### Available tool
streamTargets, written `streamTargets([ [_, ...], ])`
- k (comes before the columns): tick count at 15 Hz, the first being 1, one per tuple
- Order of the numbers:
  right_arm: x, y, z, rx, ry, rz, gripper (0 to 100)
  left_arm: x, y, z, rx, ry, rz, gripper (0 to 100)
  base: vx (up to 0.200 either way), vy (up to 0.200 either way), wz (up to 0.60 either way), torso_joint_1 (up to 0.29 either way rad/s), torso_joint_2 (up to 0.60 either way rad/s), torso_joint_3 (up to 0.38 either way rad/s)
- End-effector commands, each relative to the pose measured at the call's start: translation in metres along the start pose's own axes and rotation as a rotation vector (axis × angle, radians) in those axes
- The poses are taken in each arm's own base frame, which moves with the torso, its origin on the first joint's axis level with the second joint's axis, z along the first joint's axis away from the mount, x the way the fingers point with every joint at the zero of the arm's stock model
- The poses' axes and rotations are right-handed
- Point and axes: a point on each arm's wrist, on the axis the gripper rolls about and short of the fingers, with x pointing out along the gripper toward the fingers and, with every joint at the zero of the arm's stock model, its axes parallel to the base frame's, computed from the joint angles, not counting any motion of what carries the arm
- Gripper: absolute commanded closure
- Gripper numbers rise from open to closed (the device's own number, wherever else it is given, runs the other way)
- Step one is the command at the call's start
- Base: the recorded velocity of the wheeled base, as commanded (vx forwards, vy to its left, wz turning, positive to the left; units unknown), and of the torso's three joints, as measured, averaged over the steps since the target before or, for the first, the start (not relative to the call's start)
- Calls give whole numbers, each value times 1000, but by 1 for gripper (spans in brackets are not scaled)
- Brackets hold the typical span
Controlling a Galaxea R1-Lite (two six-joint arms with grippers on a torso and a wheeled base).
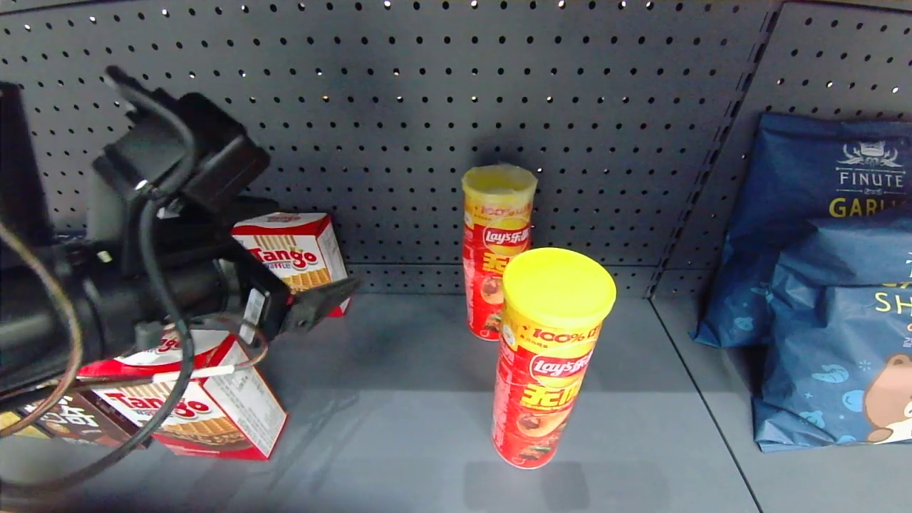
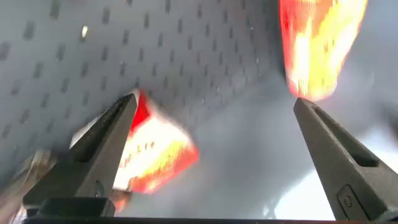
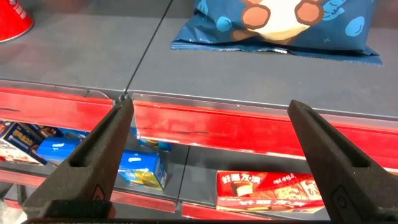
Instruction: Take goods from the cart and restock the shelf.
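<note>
Two red chip cans with yellow lids stand upright mid-shelf, one in front and one by the pegboard. At the left, a red-and-white wafer box stands at the back and another lies nearer the front. My left gripper hovers between these boxes, open and holding nothing. In the left wrist view the left gripper points at the shelf's back corner, with a wafer box on one side and a chip can on the other. My right gripper is open and empty in front of the shelf's red edge rail.
Blue snack bags lean at the right of a shelf divider; one with a bear print lies near the front edge. A dark packet lies at the far left. Boxes sit on the lower shelf. Bare shelf floor lies between boxes and cans.
</note>
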Motion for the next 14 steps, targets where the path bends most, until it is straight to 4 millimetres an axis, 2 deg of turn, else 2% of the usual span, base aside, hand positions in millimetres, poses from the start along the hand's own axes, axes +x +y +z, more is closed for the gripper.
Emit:
streamTargets([
  [1, 0, 0, 0, -3, -1, -1, 0, -43, 1, -14, 6, -38, 22, 0, 0, 0, 0, 0, 0, 0],
  [2, -7, 1, 43, -4, -128, -3, 0, -50, 1, -15, 2, -51, 33, 0, 0, 0, 0, 0, 0, 0],
  [3, 8, 1, 103, 5, -48, 46, 0, -51, 1, -15, 2, -54, 34, 0, 0, 0, 0, 0, 0, 0],
  [5, 16, 4, 129, -16, -35, 222, 0, -52, 4, -9, -2, -73, 44, 0, 0, 0, 0, 0, 0, 0],
  [7, 54, 13, 161, -29, 57, 386, 0, -46, 6, -3, -8, -77, 47, 0, 0, 0, 0, 0, 0, 0],
  [9, 90, 31, 170, -70, 134, 506, 0, -42, 5, -4, -6, -68, 41, 0, 0, 0, 0, 0, 0, 0],
  [11, 124, 53, 163, -99, 191, 522, 0, -41, 4, -6, -5, -60, 35, 0, 0, 0, 0, 0, 0, 0],
  [12, 128, 56, 159, -105, 210, 520, 0, -39, 4, -6, -5, -57, 35, 0, 0, 0, 0, 0, 0, 0],
  [14, 137, 70, 139, -138, 312, 574, 0, -35, 6, -1, -8, -75, 43, 0, 0, 0, 0, 0, 0, 0],
])
